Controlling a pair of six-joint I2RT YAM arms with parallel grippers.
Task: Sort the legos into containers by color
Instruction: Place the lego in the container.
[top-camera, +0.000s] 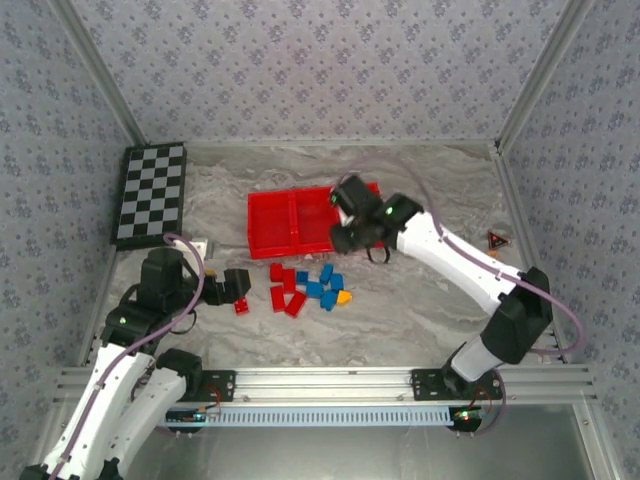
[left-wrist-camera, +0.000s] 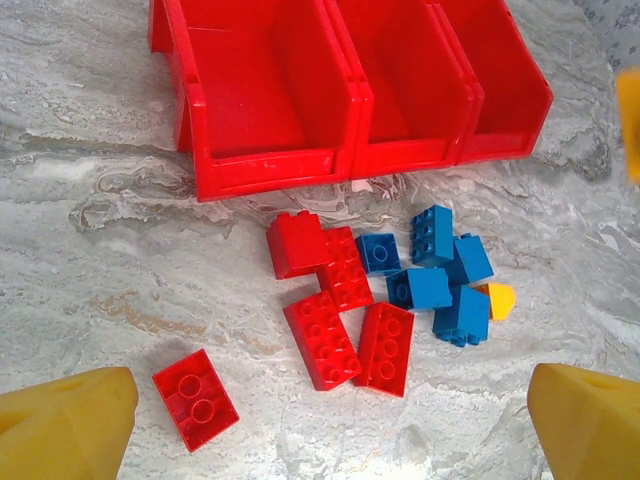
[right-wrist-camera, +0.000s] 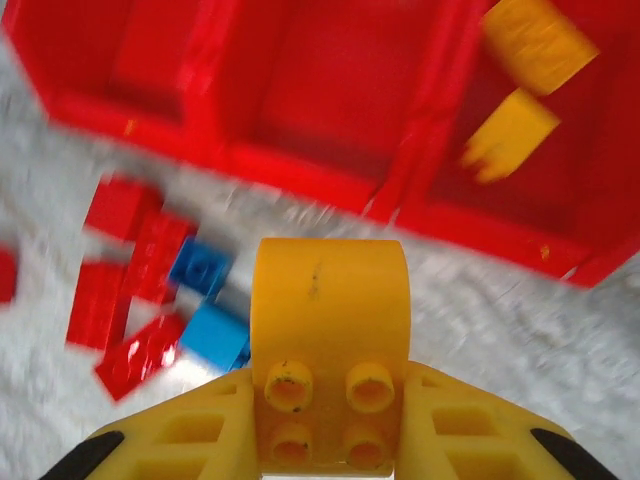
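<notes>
The marbled grey tabletop (top-camera: 400, 312) sat inside walls (top-camera: 300, 70) of patterned paper, a checkerboard (top-camera: 150, 195) at its far left. The red tray (top-camera: 285, 247) lay mid-table, loose legos (top-camera: 305, 285) just before it. The right gripper (right-wrist-camera: 330, 425) clamped a yellow brick (right-wrist-camera: 330, 310); the left gripper (left-wrist-camera: 320, 420) gaped wide.

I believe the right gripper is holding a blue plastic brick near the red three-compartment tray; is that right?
Not quite: the right wrist view shows the right gripper shut on a yellow-orange plastic brick, not blue, near the red three-compartment tray.
</notes>
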